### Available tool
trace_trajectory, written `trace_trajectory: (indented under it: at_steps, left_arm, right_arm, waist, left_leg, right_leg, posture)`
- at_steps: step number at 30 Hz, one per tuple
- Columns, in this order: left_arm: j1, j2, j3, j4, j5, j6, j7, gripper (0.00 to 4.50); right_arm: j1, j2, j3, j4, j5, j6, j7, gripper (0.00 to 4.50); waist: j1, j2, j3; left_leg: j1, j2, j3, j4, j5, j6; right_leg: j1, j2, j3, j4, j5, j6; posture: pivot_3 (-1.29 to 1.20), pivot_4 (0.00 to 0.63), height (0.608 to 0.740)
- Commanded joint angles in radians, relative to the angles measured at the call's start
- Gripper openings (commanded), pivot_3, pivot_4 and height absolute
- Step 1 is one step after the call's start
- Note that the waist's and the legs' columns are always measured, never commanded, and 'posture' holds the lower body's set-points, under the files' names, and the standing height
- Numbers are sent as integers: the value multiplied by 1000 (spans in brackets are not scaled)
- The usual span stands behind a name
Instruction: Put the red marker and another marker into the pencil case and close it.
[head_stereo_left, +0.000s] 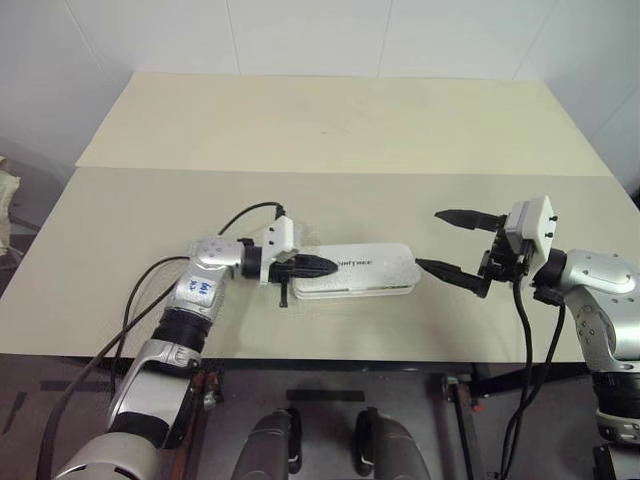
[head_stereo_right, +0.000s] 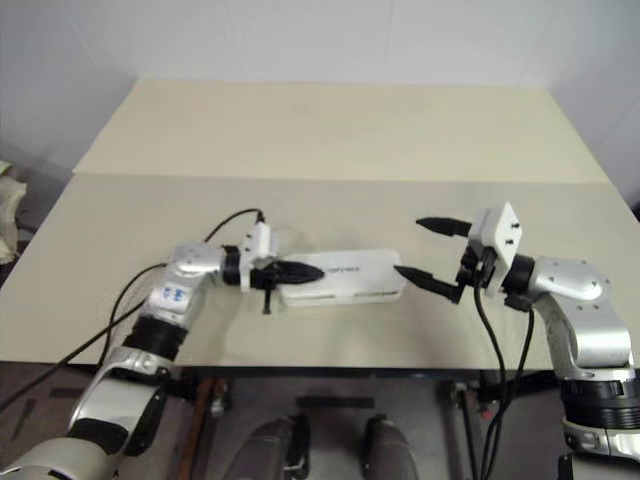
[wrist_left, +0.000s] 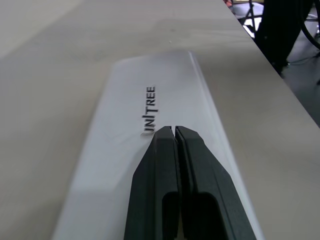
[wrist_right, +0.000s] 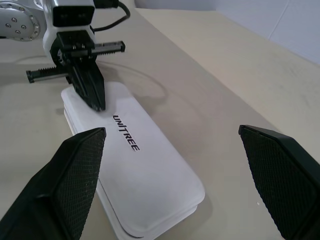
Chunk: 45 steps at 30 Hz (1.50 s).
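The white pencil case (head_stereo_left: 365, 270) lies flat on the table near its front edge, lid shut, with dark lettering on top. My left gripper (head_stereo_left: 330, 266) is shut, its fingertips resting over the left part of the lid beside the lettering (wrist_left: 149, 107); nothing is between the fingers. Just right of the case my right gripper (head_stereo_left: 440, 240) hangs open, pointing at the case's right end without touching it. From the right wrist view I see the case (wrist_right: 150, 175) between my open fingers and the left gripper (wrist_right: 95, 102) on its far end. The red marker and the other marker are hidden from view.
The cream table (head_stereo_left: 330, 120) stretches far beyond the case, with a seam (head_stereo_left: 150, 170) across its middle. Its front edge (head_stereo_left: 330, 358) runs close below the case. Black cables (head_stereo_left: 240, 215) trail from my left wrist.
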<state>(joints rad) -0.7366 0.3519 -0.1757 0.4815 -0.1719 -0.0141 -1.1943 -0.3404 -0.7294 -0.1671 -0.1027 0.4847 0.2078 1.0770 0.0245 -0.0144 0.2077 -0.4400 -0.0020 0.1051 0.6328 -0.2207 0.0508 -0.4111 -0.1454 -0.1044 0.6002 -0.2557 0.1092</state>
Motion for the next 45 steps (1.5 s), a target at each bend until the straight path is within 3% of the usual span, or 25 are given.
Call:
trace_trajectory:
  at_steps: [1,14,20,30,39,45]
  left_arm:
    - [0,-14,-43,-43,27,61,10,33]
    - [15,4,-126,-92,103,235,37,33]
    - [19,0,-125,-141,72,301,28,33]
    - [73,13,66,-225,-88,315,58,33]
    - [128,111,215,-239,-187,242,14,33]
    - [223,202,316,-348,-275,266,-1,33]
  right_arm:
    - [16,8,-33,-58,23,1,-30,4500]
    - [82,15,-44,-154,46,14,-96,4500]
    - [84,32,-26,-157,42,9,-111,4500]
    - [63,41,-8,-112,36,-2,-87,4500]
    - [32,40,7,-67,36,-5,-50,4500]
    - [33,34,-7,-52,38,-9,-31,4500]
  waist:
    - [0,0,0]
    - [2,2,-3]
    - [2,3,-4]
    - [-1,3,-3]
    - [-3,3,-3]
    - [-4,3,-3]
  left_leg:
    - [0,0,0,0,0,0]
    - [2,0,-1,2,-2,4]
    - [2,0,-2,2,-2,4]
    - [2,0,-2,1,-2,4]
    - [1,1,-1,0,-2,3]
    - [1,0,-1,-2,-2,3]
  right_leg:
    - [0,0,0,0,0,0]
    - [3,-1,0,0,1,0]
    - [4,-1,0,0,1,0]
    - [3,-1,0,-1,1,0]
    - [2,-1,0,-1,1,0]
    - [1,-1,0,-4,1,0]
  posture:
    - [0,150,740]
    - [0,150,740]
    - [0,150,740]
    - [0,150,740]
    - [0,150,740]
    - [0,150,740]
